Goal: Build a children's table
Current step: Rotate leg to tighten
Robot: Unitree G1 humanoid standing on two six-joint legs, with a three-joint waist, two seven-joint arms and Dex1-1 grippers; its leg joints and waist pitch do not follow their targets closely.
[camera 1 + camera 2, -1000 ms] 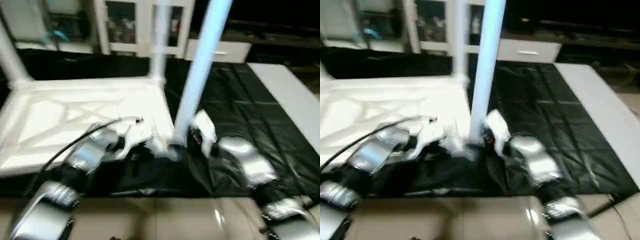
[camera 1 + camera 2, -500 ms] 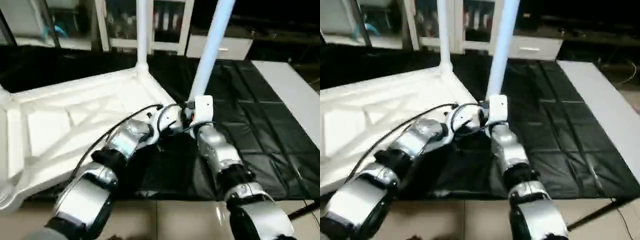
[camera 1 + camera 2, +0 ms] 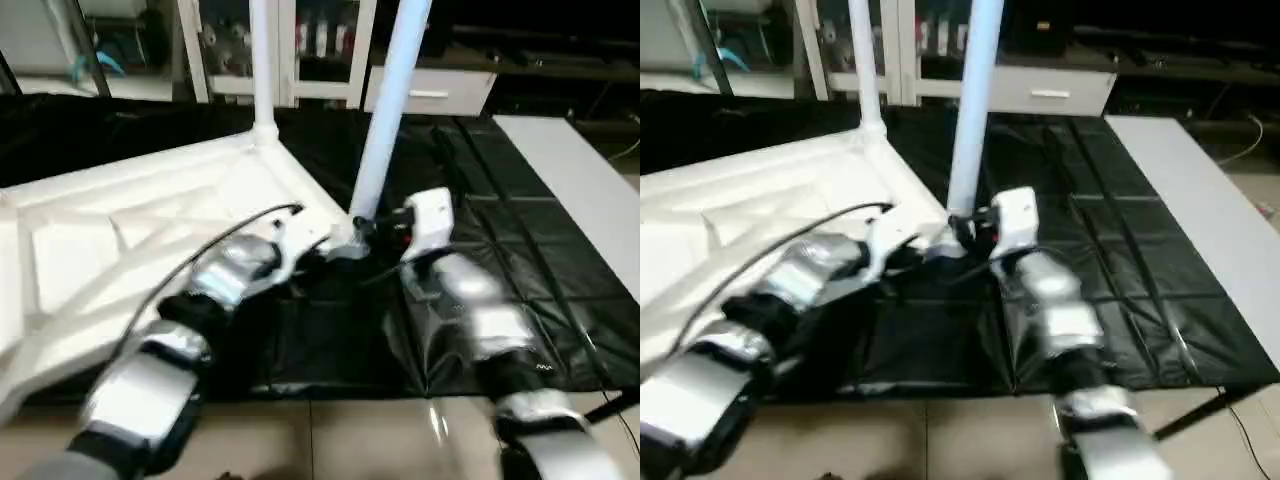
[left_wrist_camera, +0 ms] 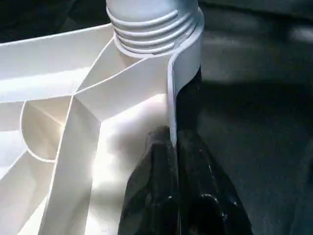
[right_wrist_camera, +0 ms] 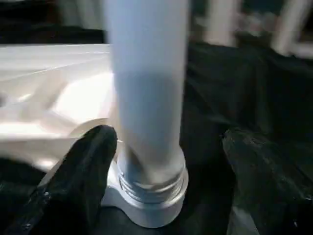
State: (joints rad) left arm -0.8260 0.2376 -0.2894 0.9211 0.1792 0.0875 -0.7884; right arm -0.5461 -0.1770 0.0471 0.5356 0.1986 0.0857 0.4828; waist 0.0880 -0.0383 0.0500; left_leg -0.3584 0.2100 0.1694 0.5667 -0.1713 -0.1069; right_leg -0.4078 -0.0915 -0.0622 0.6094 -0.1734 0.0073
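The white tabletop (image 3: 130, 230) lies upside down on the black cover, its ribbed X-braced underside up. One white leg (image 3: 263, 60) stands in the far corner socket. A second leg (image 3: 385, 110) stands in the near right corner socket (image 4: 151, 29), its threaded end seated. My left gripper (image 3: 325, 245) is at that corner, and in the left wrist view it (image 4: 176, 147) is shut on the tabletop's thin rim just below the socket. My right gripper (image 5: 171, 139) is open around the base of the second leg (image 5: 146, 98), one finger on each side.
The black cover (image 3: 500, 230) stretches to the right of the tabletop, with a bare grey strip of worktable (image 3: 580, 180) beyond it. White cabinet frames (image 3: 320, 50) stand behind. The tiled floor (image 3: 330, 440) shows below the worktable's near edge.
The whole view has shifted. The near leg stands straighter than half a second ago. My right forearm has swung out to the right. My left gripper stays at the corner.
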